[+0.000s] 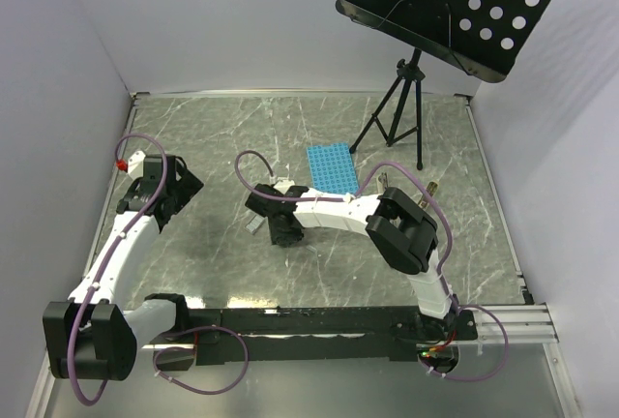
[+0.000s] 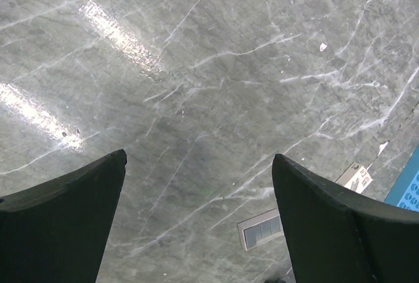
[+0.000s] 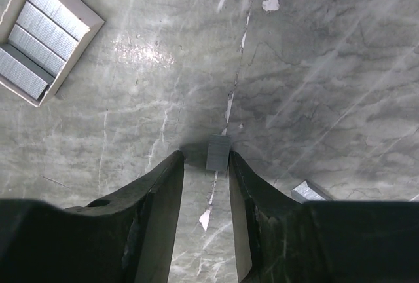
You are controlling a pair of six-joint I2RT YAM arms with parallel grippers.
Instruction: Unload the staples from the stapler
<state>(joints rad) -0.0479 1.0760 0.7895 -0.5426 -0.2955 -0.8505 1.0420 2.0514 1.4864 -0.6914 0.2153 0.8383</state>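
Note:
A small grey strip of staples (image 3: 218, 152) lies on the table between the fingertips of my right gripper (image 3: 205, 156), close against the right finger (image 3: 262, 211), with a gap to the left finger. The jaws stand a little apart and low over the table. A second silver strip (image 3: 308, 190) lies just to the right of that finger. In the top view the right gripper (image 1: 271, 223) is at mid-table. My left gripper (image 2: 200, 158) is wide open and empty above bare table at the left (image 1: 179, 186). I cannot see the stapler in any view.
A small open cardboard box of staple strips (image 3: 46, 34) lies left of the right gripper; it also shows in the left wrist view (image 2: 262, 228). The blue studded plate (image 1: 332, 166) lies beyond. A tripod music stand (image 1: 406, 108) stands at the back right.

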